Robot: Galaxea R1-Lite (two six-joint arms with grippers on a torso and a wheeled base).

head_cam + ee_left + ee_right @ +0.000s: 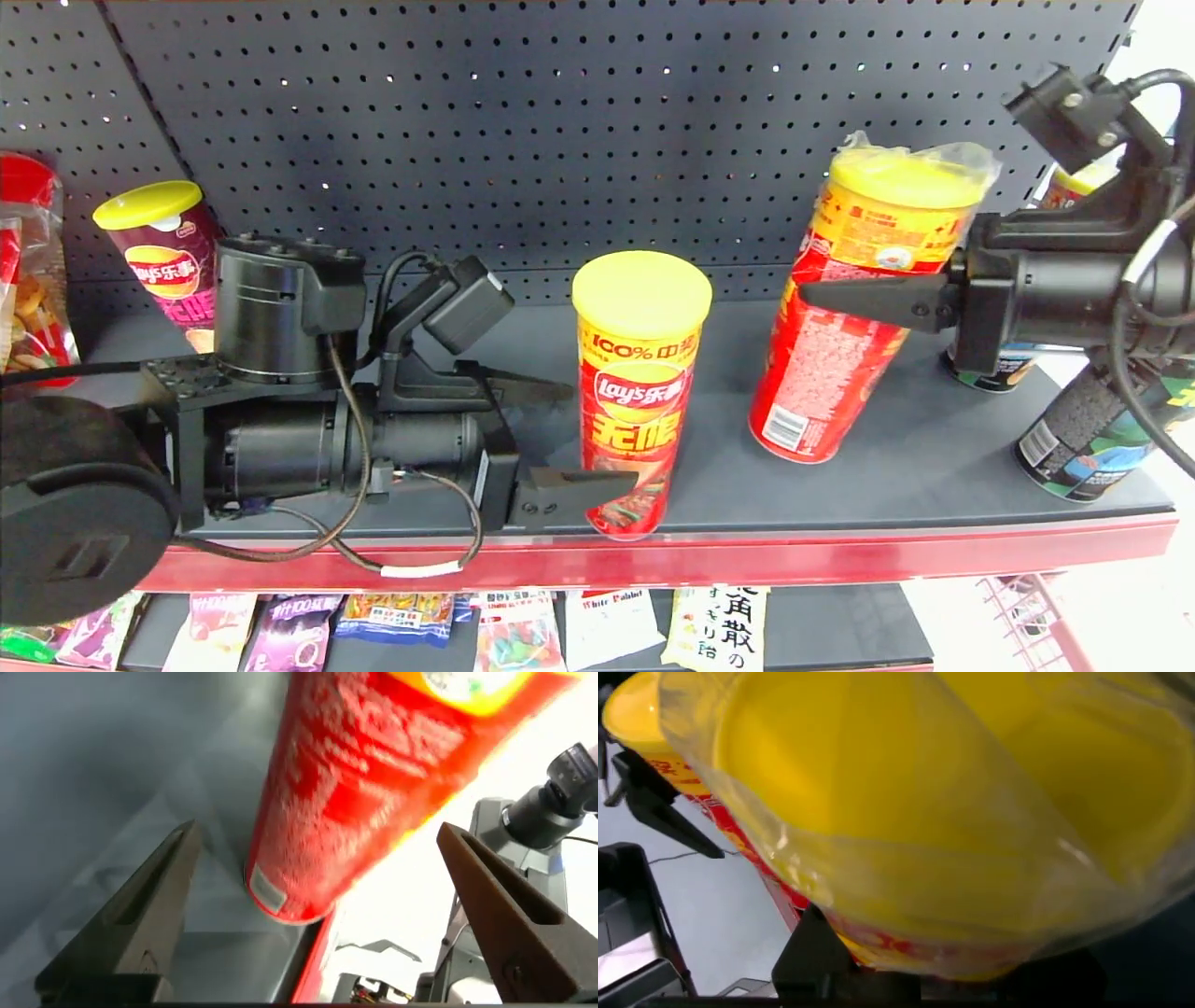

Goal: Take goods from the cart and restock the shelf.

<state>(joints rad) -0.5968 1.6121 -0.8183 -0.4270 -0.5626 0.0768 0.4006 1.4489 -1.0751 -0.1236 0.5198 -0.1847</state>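
Note:
A short red chip can (639, 392) with a flat yellow lid stands upright at the front edge of the dark shelf (887, 485). My left gripper (602, 434) is open, one finger on each side of this can's lower half. The left wrist view shows gaps between the fingers (140, 905) and the can (355, 793). A taller red can (840, 317) with a yellow lid under clear plastic leans to the right farther back. My right gripper (826, 285) is shut on its upper part, one finger across the front. The plastic-covered lid (952, 793) looms close in the right wrist view.
A purple can (168, 252) with a yellow-green lid stands at the back left beside snack bags (28, 280). Dark cans (1083, 439) stand at the shelf's right end. A pegboard wall (560, 112) backs the shelf. Snack packets (504, 635) hang below, and a red wire cart (1027, 607) is at lower right.

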